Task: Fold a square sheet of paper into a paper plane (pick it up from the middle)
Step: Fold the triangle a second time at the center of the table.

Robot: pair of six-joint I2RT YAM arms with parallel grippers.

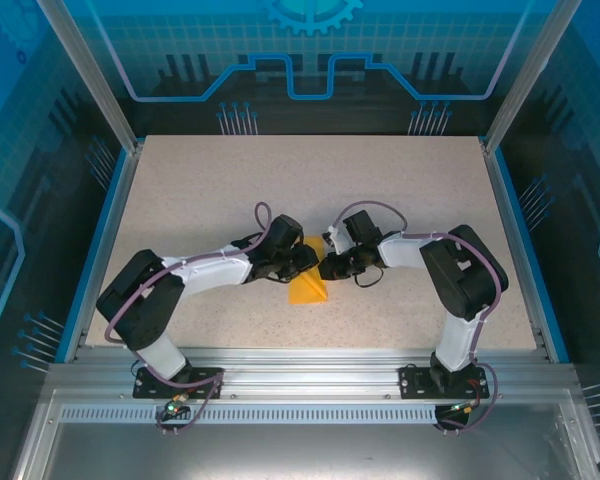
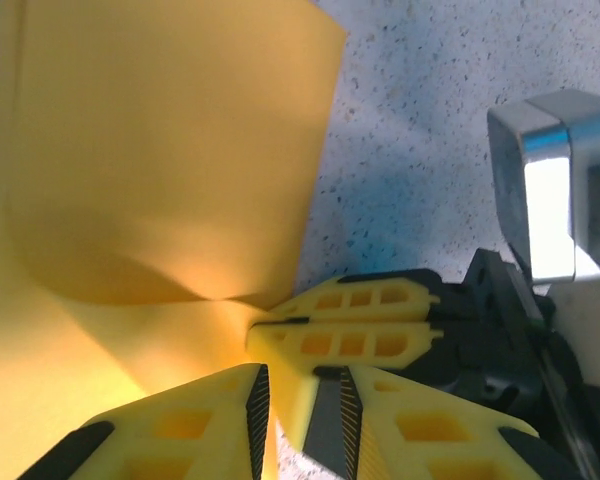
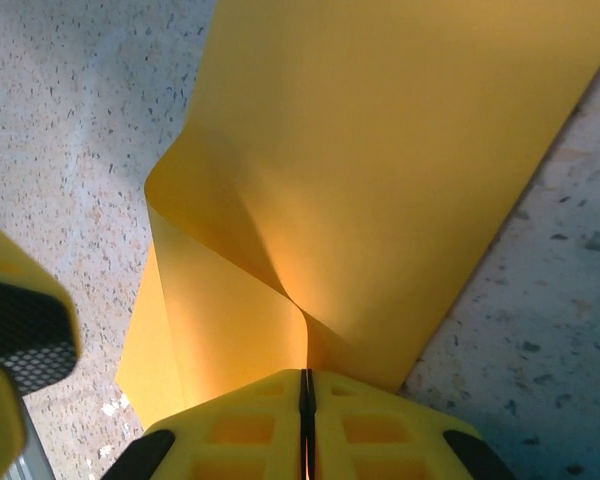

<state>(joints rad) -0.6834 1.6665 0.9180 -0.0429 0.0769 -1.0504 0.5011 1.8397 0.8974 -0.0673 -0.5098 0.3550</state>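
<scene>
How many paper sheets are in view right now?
1: the orange-yellow sheet at the middle of the table, pinched by the right gripper. Another could hide beneath it.

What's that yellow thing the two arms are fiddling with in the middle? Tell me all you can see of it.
It is thin orange-yellow paper, plain, unmarked and matte. It is not flat. It lies near the middle of the speckled table, one part curls up, and soft creases run to a pinched spot. The right gripper is shut on that spot. The left gripper, with its jaws slightly apart, sits close by; I cannot tell whether it touches the paper.
</scene>
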